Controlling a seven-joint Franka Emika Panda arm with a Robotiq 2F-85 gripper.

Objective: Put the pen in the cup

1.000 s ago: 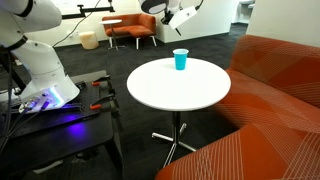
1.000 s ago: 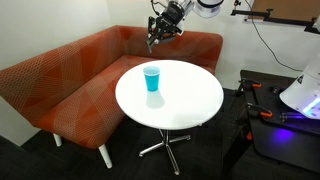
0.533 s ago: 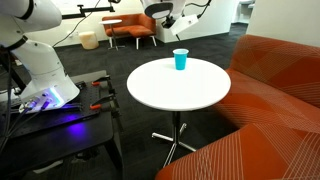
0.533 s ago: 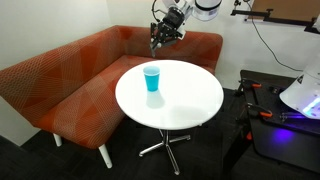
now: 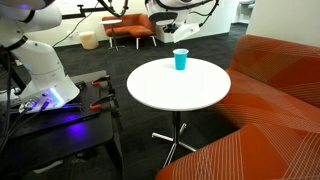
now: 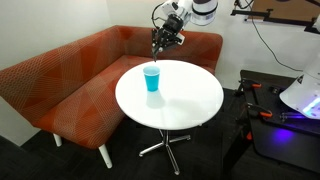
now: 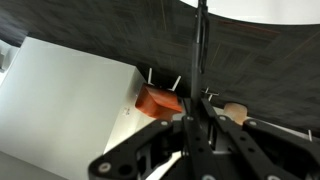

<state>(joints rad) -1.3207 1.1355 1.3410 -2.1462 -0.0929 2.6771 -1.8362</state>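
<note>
1. Jaws were closed narrow on the pen (image 7: pixel 198 45). The wrist view showed it best: a thin dark stick clamped at one end, the rest poking straight out past the fingertips. It was prob. held lengthwise so the free end can go into the cup first.
2. Cup (image 6: pixel 151 78) stood upright, mouth up, on the white round tabletop (image 6: pixel 195 100), toward the sofa (image 6: pixel 60 80) side. This showed in both exterior views (cup (image 5: pixel 180 60)). Nothing else stood beside the cup.
3. Arm (image 6: pixel 188 10) held jaws + pen in the air, above the cup and off to its sofa side. They weren't over the rim and touched nothing. Exact tilt of the pen was too small to tell in the exterior views.
4. Judged stage: carry. The pick looked done, the drop not yet.
5. Next would need: pen lined up over the cup mouth, lowered partway in, and only then jaws opened.
6. Risk: the cup looked light, so a pen tip catching the rim could tip or shove it.
7. Wrist view didn't show the cup, only a tabletop corner, dark carpet and an orange chair (image 7: pixel 158 102) beyond. Alignment w/ the cup had to be read from the exterior views.
</note>
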